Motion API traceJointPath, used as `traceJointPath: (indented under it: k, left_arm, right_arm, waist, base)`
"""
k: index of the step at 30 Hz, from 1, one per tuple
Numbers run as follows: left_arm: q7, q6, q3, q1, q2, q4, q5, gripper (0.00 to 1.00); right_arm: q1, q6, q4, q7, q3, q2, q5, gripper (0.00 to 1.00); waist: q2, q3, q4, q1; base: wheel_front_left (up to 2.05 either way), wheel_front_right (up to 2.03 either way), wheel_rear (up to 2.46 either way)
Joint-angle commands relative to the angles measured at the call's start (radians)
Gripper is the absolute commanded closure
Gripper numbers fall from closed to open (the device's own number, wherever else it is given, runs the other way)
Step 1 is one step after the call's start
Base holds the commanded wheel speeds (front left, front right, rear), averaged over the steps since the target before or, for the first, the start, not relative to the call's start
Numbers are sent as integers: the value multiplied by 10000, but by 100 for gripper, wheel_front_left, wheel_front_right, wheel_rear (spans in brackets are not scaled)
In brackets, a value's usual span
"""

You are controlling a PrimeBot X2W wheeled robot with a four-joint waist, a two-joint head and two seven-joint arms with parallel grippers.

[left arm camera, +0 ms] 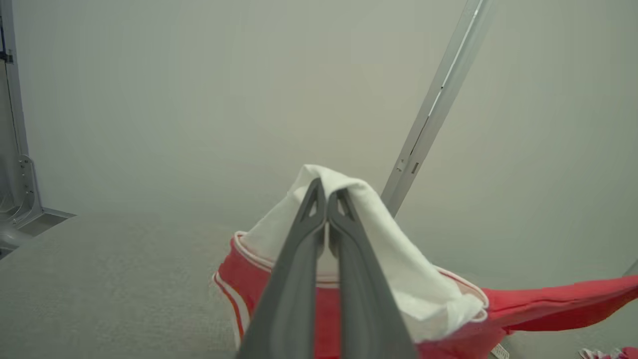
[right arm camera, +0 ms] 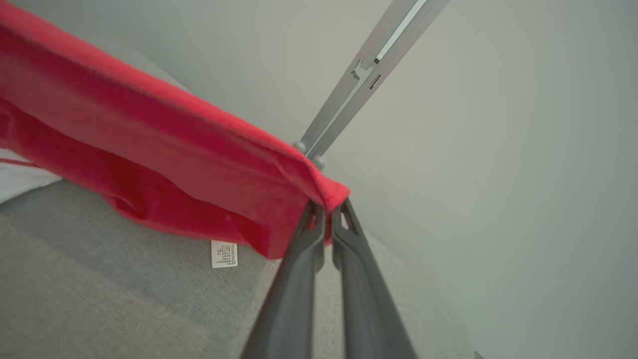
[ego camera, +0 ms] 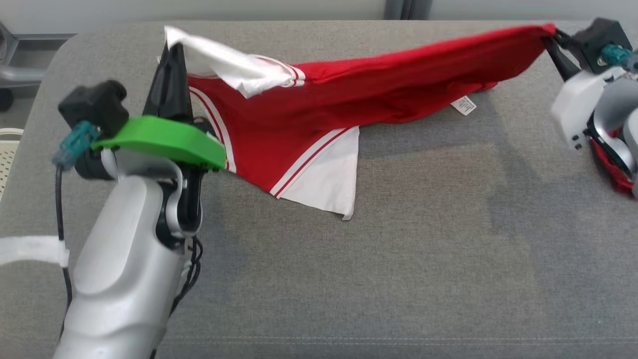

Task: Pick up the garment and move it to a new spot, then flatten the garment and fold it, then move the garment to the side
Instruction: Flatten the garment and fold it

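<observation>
Left tool [ego camera: 173, 52] clenched on the white sleeve end, garment [ego camera: 379, 85] held up and stretched over the grey counter [ego camera: 398, 259] to the right tool [ego camera: 550, 39], clenched on a red corner. Lower sleeve seems to touch down. Pick-up looks done — setting down, flattening, folding and moving aside are left.

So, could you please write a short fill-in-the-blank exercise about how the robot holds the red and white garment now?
1. The left gripper is shut on the ____ end of the red and white garment.
2. The right gripper is shut on the garment's ____ end.
3. The small care label is nearer the ____ gripper.

Missing words: white; red; right
</observation>
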Motion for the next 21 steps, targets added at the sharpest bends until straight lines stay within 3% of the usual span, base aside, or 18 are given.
traceJointPath:
  k: [1,9,15,21]
  left_arm:
    - [100,179,-42,761,203,-383,4,100]
    - [493,596,-205,2711,506,-1490,-185,100]
    - [708,648,-48,2657,508,-1937,-475,100]
    - [950,533,264,1006,502,-1625,-558,100]
  right_arm:
    - [598,-19,-327,114,-1,-424,276,100]
    - [2436,-19,-972,287,-1026,-748,930,100]
    - [3090,-19,-1539,351,-1580,-36,1529,100]
    - [2128,-18,-1838,543,-1441,964,2327,100]
  waist:
    - [0,-2,-130,0]
    - [0,66,-354,0]
    - [0,314,-445,0]
    - [0,1169,-655,0]
  base:
    - [0,0,0]
    - [0,0,0]
    - [0,0,0]
    - [0,0,0]
